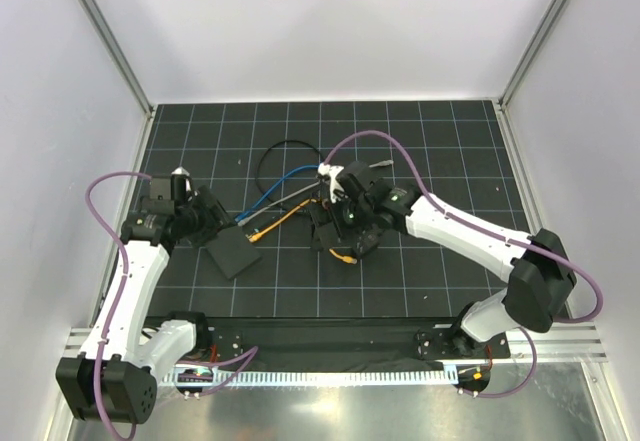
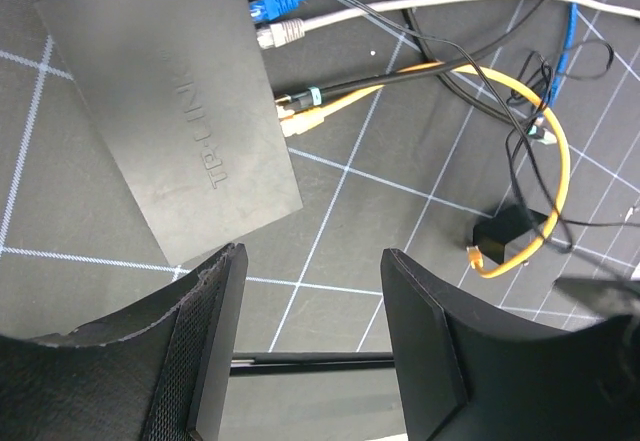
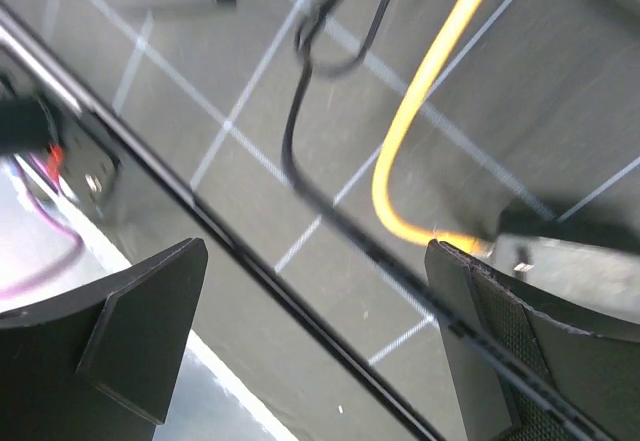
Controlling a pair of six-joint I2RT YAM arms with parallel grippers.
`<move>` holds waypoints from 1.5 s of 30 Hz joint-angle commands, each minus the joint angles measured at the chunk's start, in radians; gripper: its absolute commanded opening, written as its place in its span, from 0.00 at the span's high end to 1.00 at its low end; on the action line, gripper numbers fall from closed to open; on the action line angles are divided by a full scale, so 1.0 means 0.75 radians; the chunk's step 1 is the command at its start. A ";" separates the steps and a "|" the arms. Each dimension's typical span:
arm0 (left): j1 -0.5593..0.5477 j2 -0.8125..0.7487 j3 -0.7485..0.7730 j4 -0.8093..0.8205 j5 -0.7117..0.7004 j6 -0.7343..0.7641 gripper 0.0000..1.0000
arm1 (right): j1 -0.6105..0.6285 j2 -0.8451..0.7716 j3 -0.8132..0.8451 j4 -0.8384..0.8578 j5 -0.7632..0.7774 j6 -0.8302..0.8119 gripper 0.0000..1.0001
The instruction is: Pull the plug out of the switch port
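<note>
The switch (image 2: 170,111) is a flat matte-black box lying on the grid mat, also seen in the top view (image 1: 233,253). Several plugs sit in the ports on its right edge: a blue plug (image 2: 272,3), a grey plug (image 2: 280,33), a black plug (image 2: 300,96) with a teal band, and a yellow plug (image 2: 300,121). My left gripper (image 2: 310,331) hovers open just short of the switch's near corner, nothing between its fingers. My right gripper (image 3: 315,321) is wide open above the mat near the yellow cable (image 3: 420,111), holding nothing.
A small black block (image 2: 505,231) lies right of the switch, with the yellow cable's loose end beside it. Blue, grey, black and yellow cables tangle across the middle of the mat (image 1: 300,176). The mat's front edge and metal rail (image 3: 60,71) run under the right gripper.
</note>
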 commanded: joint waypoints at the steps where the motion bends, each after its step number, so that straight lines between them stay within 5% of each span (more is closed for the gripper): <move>1: 0.002 -0.035 0.005 0.052 0.068 0.049 0.39 | -0.068 -0.011 0.107 0.116 0.015 0.064 0.00; 8: 0.004 -0.099 -0.011 0.068 0.111 0.053 0.39 | -0.097 -0.087 -0.033 0.513 0.072 0.060 0.00; 17: 0.004 -0.181 -0.037 0.084 0.179 0.049 0.33 | -0.397 -0.009 -0.089 0.775 -0.173 0.991 0.00; 20: 0.002 -0.193 -0.040 0.080 0.181 0.055 0.31 | -0.403 0.052 0.005 0.575 -0.145 1.145 0.00; 29: 0.004 -0.213 0.003 0.017 0.154 0.070 0.26 | -0.401 0.023 -0.037 0.438 -0.322 1.265 0.00; 38: 0.002 -0.207 0.010 0.011 0.156 0.072 0.24 | -0.363 -0.060 -0.277 0.707 -0.755 1.446 0.00; 45: 0.002 -0.205 0.026 -0.006 0.146 0.078 0.23 | -0.177 -0.130 -0.349 0.908 -0.824 1.541 0.00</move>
